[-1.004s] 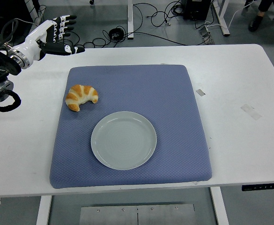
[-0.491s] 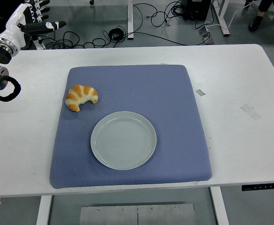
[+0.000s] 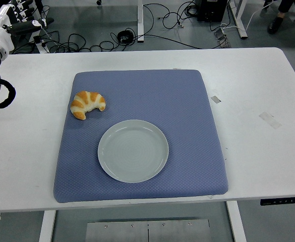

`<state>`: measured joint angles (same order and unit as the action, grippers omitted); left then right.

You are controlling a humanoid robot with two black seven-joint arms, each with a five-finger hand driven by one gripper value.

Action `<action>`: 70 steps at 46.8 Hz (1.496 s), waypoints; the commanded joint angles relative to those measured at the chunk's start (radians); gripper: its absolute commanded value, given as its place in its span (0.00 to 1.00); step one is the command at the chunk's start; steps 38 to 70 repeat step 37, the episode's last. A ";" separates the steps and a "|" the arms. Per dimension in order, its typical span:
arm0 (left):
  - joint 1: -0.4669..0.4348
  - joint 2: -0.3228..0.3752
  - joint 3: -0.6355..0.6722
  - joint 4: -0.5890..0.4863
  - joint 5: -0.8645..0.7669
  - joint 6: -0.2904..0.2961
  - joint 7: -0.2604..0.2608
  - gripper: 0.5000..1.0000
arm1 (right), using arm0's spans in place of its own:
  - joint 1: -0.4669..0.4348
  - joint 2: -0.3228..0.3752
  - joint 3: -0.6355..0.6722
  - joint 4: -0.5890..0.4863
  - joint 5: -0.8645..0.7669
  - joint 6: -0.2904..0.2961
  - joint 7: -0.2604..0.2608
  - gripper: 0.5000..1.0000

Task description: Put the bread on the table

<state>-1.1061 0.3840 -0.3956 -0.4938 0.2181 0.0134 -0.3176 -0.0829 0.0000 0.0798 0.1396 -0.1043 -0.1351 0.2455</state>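
Since the earlier frames the left robot hand [image 3: 23, 15] has drawn back from over the counter's far-left corner to the picture's top-left edge, beyond the counter, its fingers spread and empty. The white counter [image 3: 253, 85] carries a large blue mat [image 3: 187, 101]; on the mat a pale round plate [image 3: 132, 150] sits toward the near side, bare. The bread [image 3: 87, 104], a croissant, lies on the mat near its left edge, just beyond and left of the plate, apart from it and well apart from the left robot hand, nearer and to its right.
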 commanded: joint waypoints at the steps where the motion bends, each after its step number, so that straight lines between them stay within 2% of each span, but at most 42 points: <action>1: -0.003 0.000 0.000 0.000 0.000 0.000 -0.001 0.90 | 0.000 0.000 0.000 0.000 0.000 0.000 0.000 1.00; 70: -0.006 -0.005 -0.002 0.001 -0.008 0.002 -0.003 0.90 | -0.014 0.000 0.003 0.005 0.000 0.000 0.000 1.00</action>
